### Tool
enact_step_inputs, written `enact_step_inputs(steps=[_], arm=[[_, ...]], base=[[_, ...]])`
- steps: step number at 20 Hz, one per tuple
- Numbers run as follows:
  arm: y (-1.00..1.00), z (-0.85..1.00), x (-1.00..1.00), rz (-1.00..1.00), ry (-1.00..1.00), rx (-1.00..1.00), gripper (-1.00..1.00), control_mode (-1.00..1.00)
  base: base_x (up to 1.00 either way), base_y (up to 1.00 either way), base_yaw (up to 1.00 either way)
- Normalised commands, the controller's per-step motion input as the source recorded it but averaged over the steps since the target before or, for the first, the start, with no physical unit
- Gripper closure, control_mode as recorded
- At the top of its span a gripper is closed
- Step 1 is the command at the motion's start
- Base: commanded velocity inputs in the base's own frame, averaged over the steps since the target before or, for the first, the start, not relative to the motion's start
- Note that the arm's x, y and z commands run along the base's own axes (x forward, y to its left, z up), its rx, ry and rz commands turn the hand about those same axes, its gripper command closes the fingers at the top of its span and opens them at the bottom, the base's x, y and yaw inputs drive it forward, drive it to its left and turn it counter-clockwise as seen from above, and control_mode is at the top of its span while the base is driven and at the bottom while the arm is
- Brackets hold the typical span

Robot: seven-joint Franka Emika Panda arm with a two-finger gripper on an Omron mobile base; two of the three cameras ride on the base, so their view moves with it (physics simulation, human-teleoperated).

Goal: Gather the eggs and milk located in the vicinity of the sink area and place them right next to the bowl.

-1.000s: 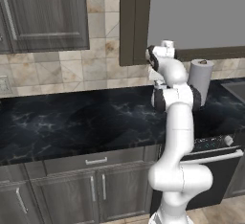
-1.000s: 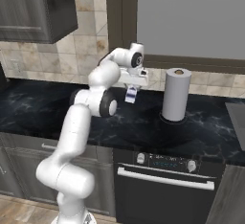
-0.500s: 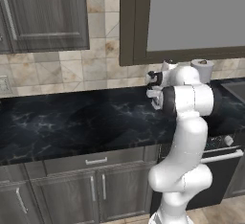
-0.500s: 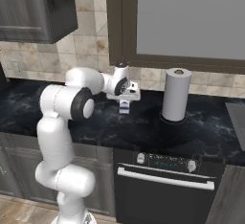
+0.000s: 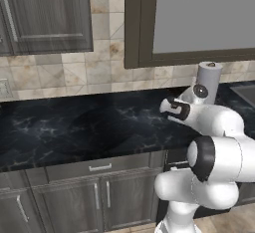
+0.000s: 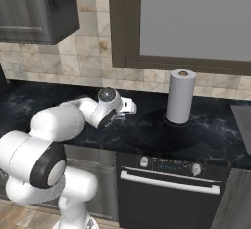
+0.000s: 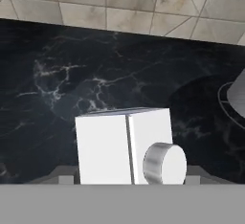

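Note:
The milk (image 7: 122, 146), a white gable-top carton with a round grey cap, sits between my fingertips (image 7: 62, 176) in the hand view. My gripper (image 7: 125, 179) is shut on it and holds it low over the black marble counter (image 7: 72, 74). From the base, the gripper (image 5: 172, 108) hangs just above the counter, left of the paper-towel roll; from the right side the gripper (image 6: 128, 107) points toward that roll. The eggs and the bowl are out of view. A grey strip at the far right edge may be the sink (image 6: 243, 125).
A tall white paper-towel roll (image 6: 179, 96) stands on the counter by the tiled backsplash, right of the hand; the roll (image 5: 208, 80) is also behind the arm. An oven with knobs (image 6: 169, 167) sits under the counter. Dark cabinets (image 5: 47, 13) hang at the upper left.
The arm has folded down, and the gripper with the milk has dropped from window height to just above the counter. The base has not moved.

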Motion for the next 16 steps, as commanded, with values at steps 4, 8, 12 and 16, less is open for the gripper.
enact_step_inputs(steps=[4, 8, 12, 16], arm=[[0.0, 0.97, -0.92, 0.07, 0.08, 0.0, 1.0, -1.0], [0.06, 0.99, -0.78, 0.08, 0.18, 0.0, 1.0, -1.0], [0.07, 0.84, -0.68, 0.03, 0.2, 0.0, 1.0, -1.0], [0.13, 0.16, -0.77, 0.03, 0.04, 0.0, 1.0, -1.0]], base=[[0.0, 0.0, 0.0], [0.0, 0.0, 0.0], [0.0, 0.0, 0.0], [0.0, 0.0, 0.0]])
